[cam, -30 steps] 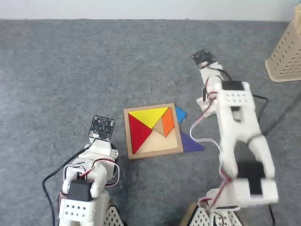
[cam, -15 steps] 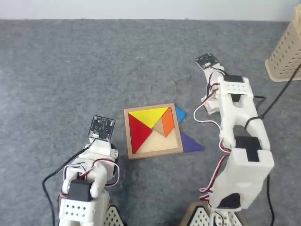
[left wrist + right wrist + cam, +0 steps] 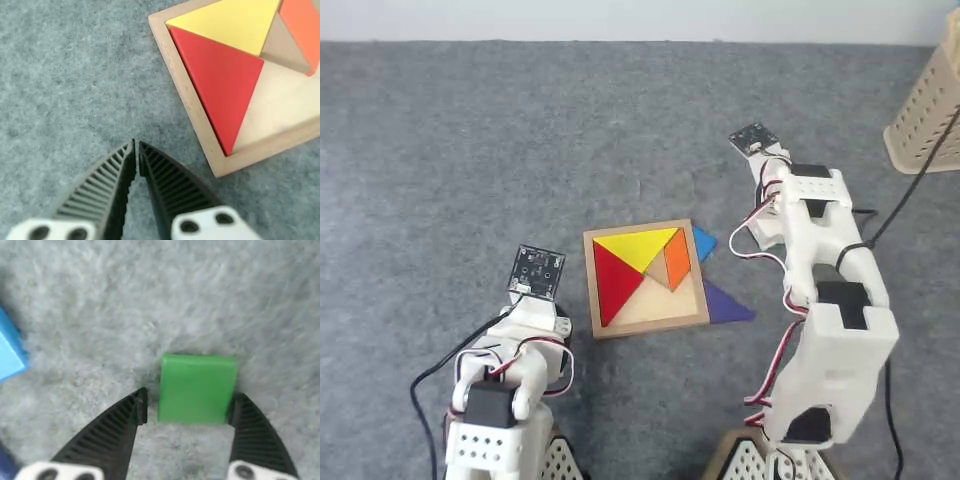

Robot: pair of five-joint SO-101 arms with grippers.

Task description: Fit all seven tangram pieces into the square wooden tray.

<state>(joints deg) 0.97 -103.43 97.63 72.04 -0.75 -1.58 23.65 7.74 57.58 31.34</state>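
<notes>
Picking up the green square piece is judged to be the step in hand. It is seen lying flat on the grey carpet, flanked by the right gripper, whose jaws are spread on either side and not yet clamped. A squeeze on two opposite edges is called for next, then a lift toward the wooden tray. The piece is plain, matte and square-cornered. Yellow, red and orange pieces are seated in the tray; blue and purple pieces are left just beside it. The left gripper is pinched together, empty, near a tray corner.
</notes>
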